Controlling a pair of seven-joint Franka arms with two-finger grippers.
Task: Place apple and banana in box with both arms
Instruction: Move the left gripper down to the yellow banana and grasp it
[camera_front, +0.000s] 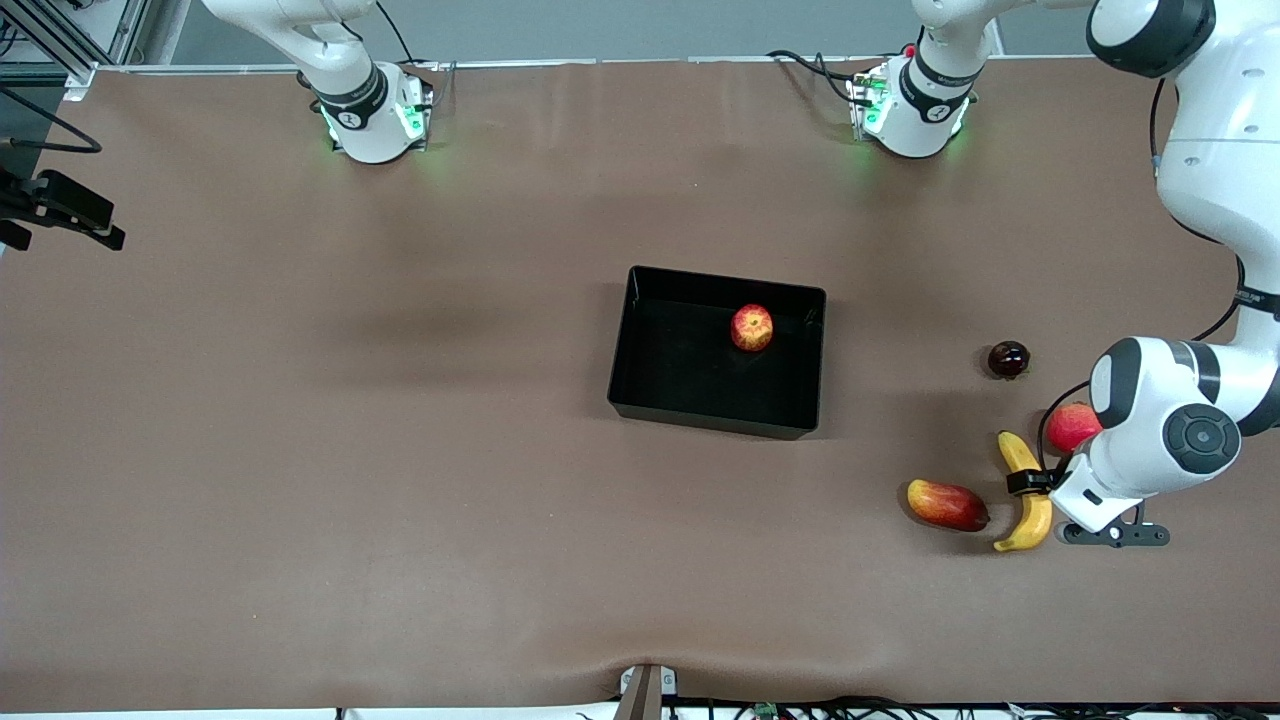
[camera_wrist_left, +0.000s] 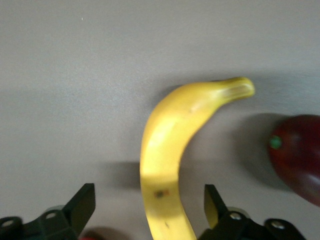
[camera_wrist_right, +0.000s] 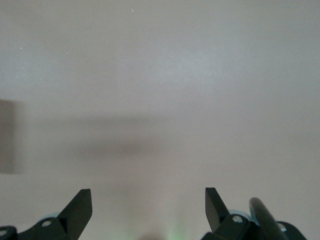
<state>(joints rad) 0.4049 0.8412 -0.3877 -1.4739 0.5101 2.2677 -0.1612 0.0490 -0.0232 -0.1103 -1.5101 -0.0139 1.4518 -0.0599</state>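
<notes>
Left wrist view puts the banana (camera_wrist_left: 167, 165) between the spread fingers of the left end effector (camera_wrist_left: 149, 207), its long axis crossing their gap. Right end effector (camera_wrist_right: 148, 207), also spread, waits over bare desk (camera_wrist_right: 160, 75).

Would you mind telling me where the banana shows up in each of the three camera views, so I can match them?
Front view: the banana lies on the table toward the left arm's end, with the left gripper straddling its middle.
Left wrist view: the banana fills the centre, between the open fingers.
Right wrist view: not in it.
Shared landmark: the mango-like fruit beside the banana.
</notes>
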